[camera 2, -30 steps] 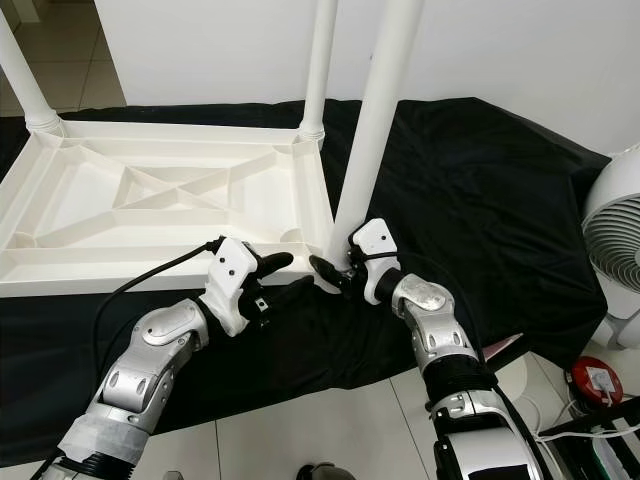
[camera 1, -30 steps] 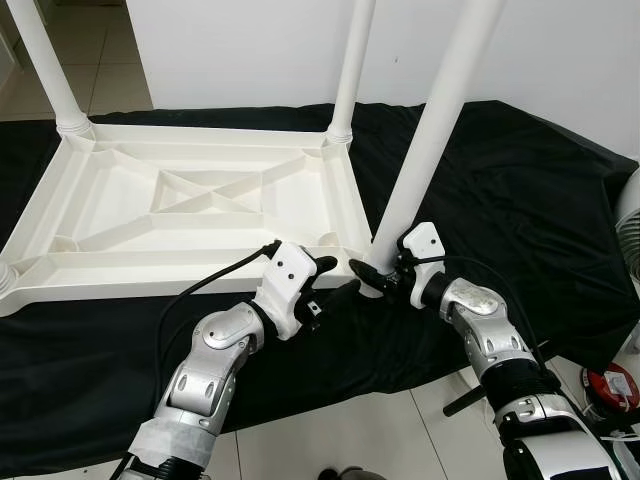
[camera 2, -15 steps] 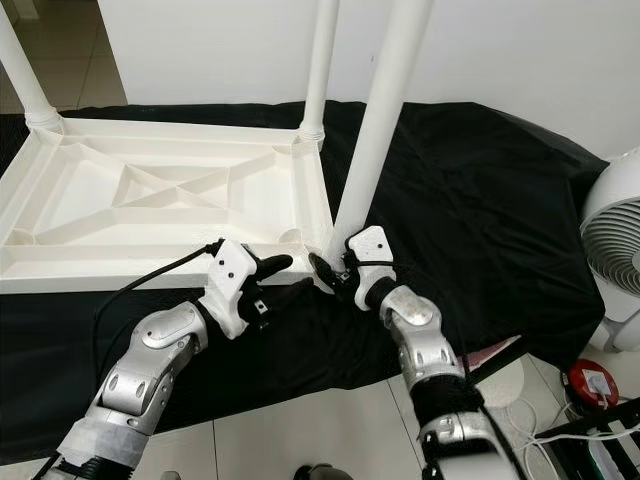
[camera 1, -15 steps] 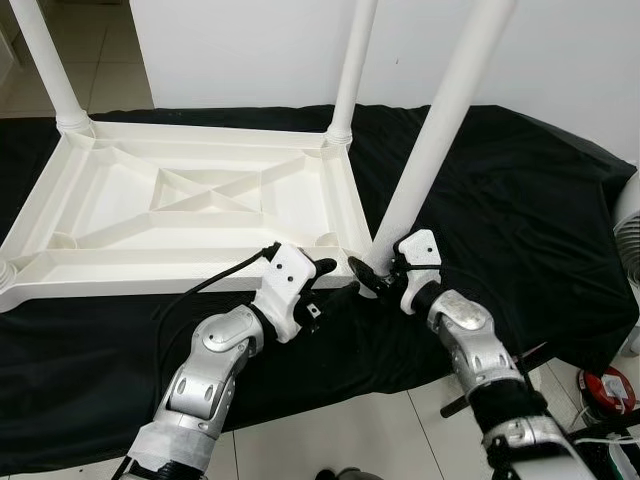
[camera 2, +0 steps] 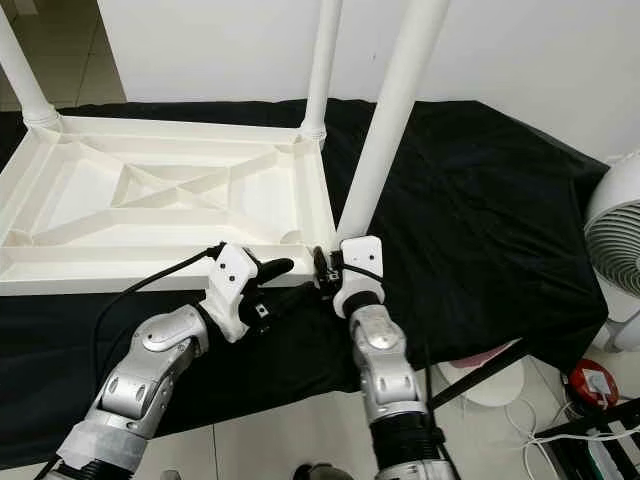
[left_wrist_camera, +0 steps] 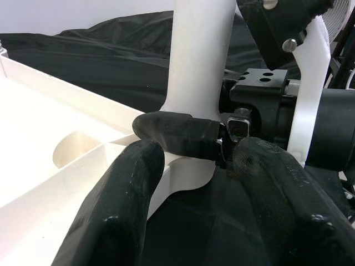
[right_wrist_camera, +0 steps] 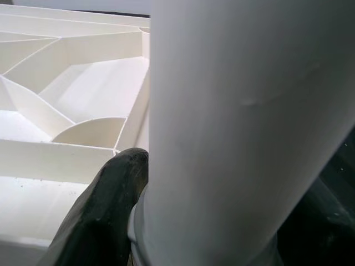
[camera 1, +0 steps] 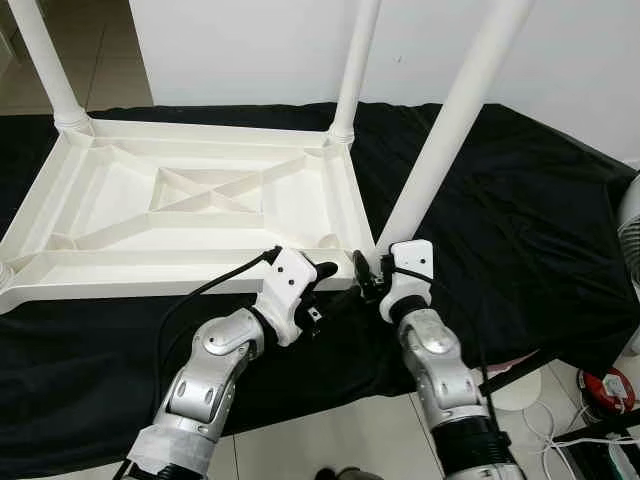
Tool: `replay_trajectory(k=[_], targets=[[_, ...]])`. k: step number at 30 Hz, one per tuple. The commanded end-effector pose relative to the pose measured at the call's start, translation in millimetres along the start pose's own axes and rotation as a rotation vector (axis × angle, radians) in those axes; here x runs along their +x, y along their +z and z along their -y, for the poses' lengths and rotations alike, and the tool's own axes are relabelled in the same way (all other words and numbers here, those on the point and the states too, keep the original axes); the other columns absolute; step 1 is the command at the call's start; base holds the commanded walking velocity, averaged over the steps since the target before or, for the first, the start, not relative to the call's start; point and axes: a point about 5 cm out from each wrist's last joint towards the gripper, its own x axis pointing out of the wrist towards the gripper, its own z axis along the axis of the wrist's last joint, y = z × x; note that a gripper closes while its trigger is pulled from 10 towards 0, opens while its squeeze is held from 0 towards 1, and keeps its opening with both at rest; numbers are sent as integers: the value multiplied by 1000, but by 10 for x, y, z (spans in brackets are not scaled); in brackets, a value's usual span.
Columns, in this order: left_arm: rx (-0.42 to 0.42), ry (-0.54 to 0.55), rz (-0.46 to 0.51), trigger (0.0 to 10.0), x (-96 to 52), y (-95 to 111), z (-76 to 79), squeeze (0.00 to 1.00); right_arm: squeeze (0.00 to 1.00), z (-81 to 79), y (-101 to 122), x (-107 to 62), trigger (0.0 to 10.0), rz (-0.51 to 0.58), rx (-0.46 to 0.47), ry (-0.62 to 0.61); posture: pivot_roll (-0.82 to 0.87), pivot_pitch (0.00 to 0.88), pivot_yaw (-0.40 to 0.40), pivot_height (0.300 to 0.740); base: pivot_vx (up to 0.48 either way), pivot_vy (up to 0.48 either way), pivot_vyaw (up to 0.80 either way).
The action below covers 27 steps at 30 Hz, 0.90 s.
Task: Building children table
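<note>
The white plastic table top [camera 1: 150,272] lies upside down on a black cloth. Upright legs stand in its far left corner [camera 1: 40,60] and far right corner [camera 1: 355,70]. At the near right corner a third leg [camera 1: 450,120] leans to the right, its base by the corner socket. My right gripper [camera 1: 368,277] is shut on that leg's base; one finger [right_wrist_camera: 105,210] presses against the leg [right_wrist_camera: 238,138]. My left gripper [camera 1: 330,283] is open beside the same corner, its fingers spread on either side of the corner piece [left_wrist_camera: 183,172] without touching the leg.
The black cloth [camera 1: 520,220] covers the low surface and hangs over its front edge onto the tiled floor. A white fan [camera 2: 615,250] stands at the right. A red object [camera 1: 610,385] and cables lie on the floor near it.
My right forearm has swung in from the right and now comes up from below the leg. The leg leans further right and its base sits closer to the corner. The left gripper stayed put.
</note>
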Motion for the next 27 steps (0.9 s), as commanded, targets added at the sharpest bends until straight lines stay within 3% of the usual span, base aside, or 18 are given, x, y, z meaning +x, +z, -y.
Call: replay_trajectory(k=[1,2,3,4,5,6,7,8,12,17,27], targets=[[-2,40,-8,10000,16,-4,1,0,0,-6,-52,-30,0,-32,31,-24,45,77,-76,740,0,0,0],[-2,41,-8,10000,15,-4,3,0,0,-10,-41,-36,2549,-33,32,-21,45,77,-76,740,0,0,0],[-3,40,-8,10000,13,-5,7,0,0,-3,-35,-42,2902,-33,40,-19,45,77,-76,740,0,0,0],[-3,40,-8,10000,11,-4,11,0,0,1,-28,-46,4667,-30,42,-5,45,77,-76,740,0,0,0],[-2,40,-9,10000,7,-7,14,0,0,21,-16,-56,10000,-18,27,10,52,70,-79,740,0,0,0],[-2,40,-9,10000,7,-7,14,0,0,21,-16,-56,10000,-18,27,10,52,70,-79,740,0,0,0],[-2,40,-10,10000,5,-9,15,0,157,37,-12,-65,10000,-11,16,23,55,68,-82,740,0,0,0],[-1,41,-10,10000,3,-11,15,0,1000,61,-14,-76,10000,-7,9,32,55,68,-82,740,0,0,0],[0,44,-10,10000,-2,-11,10,0,1000,105,-12,-104,10000,7,29,54,60,66,-85,740,0,0,0],[5,44,-13,10000,-30,-13,14,0,1000,244,-11,-194,10000,33,-31,177,64,65,-88,740,0,0,0],[12,19,-22,10000,-42,-27,43,0,1000,511,57,-123,10000,31,-117,323,53,74,-80,740,0,0,0]])
